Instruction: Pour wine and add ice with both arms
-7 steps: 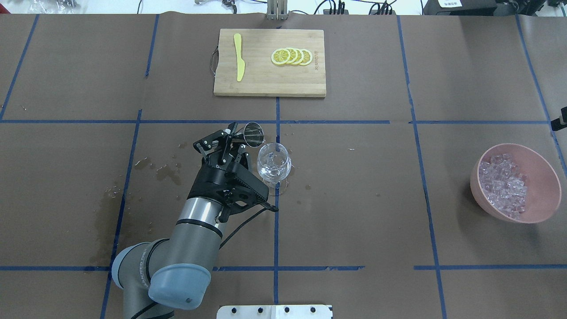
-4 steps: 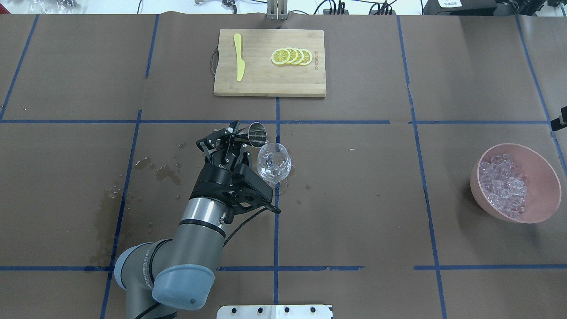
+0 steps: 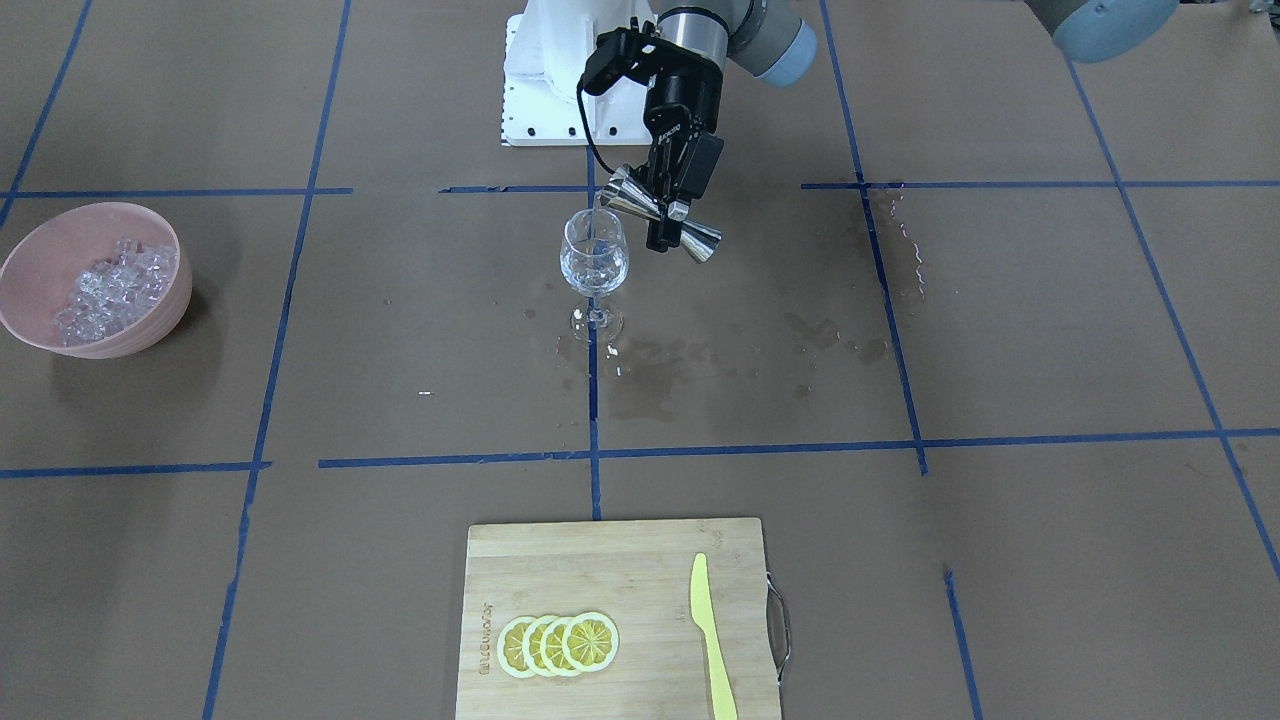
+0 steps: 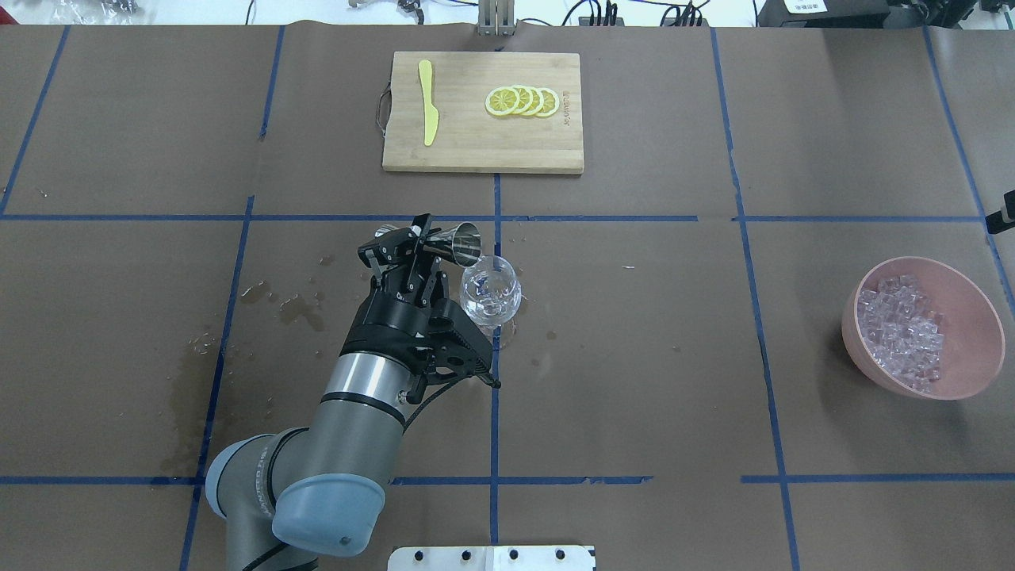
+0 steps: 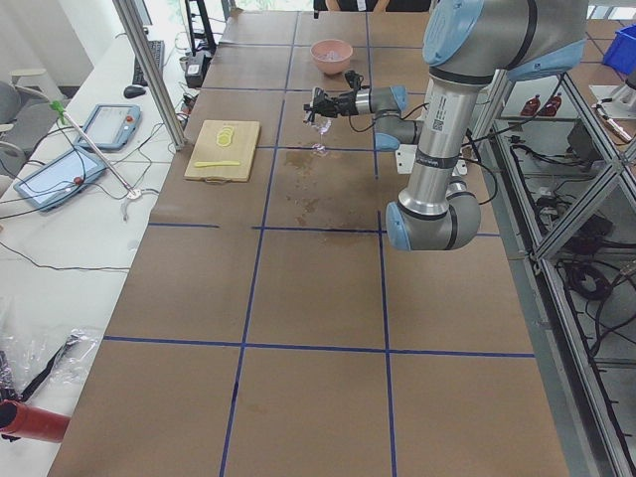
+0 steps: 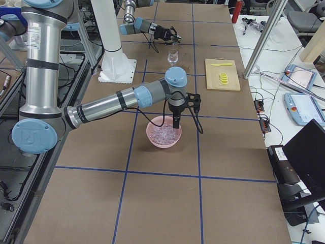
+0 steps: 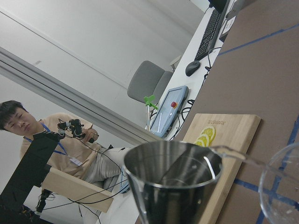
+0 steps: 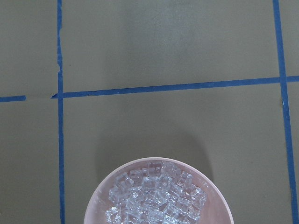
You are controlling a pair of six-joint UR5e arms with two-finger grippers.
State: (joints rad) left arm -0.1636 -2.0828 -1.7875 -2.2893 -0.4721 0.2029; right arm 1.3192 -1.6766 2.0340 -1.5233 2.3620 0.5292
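Note:
My left gripper [image 4: 423, 240] is shut on the waist of a steel jigger [image 4: 464, 241] and holds it tipped over the rim of the wine glass [image 4: 490, 293]. In the left wrist view a thin clear stream of wine [image 7: 233, 154] runs from the jigger [image 7: 173, 177] towards the glass [image 7: 280, 191]. From the front, the gripper [image 3: 665, 215] holds the jigger [image 3: 700, 242] beside the glass [image 3: 594, 262]. The ice [image 4: 904, 333] fills a pink bowl [image 4: 971, 317] at the right. My right gripper [image 6: 175, 122] hangs over the bowl [image 6: 163, 136]. Its fingers show above the ice [image 8: 156, 198], and it is open.
A bamboo cutting board [image 4: 476, 147] at the far middle holds lemon slices [image 4: 523, 101] and a yellow knife [image 4: 429, 103]. Wet stains [image 4: 297, 305] mark the brown paper left of the glass. The white pedestal block [image 3: 545, 90] stands at the robot's base.
The left gripper has rotated and shifted slightly, tipping the jigger's mouth further over and closer to the glass rim. The glass and the bowl have not moved.

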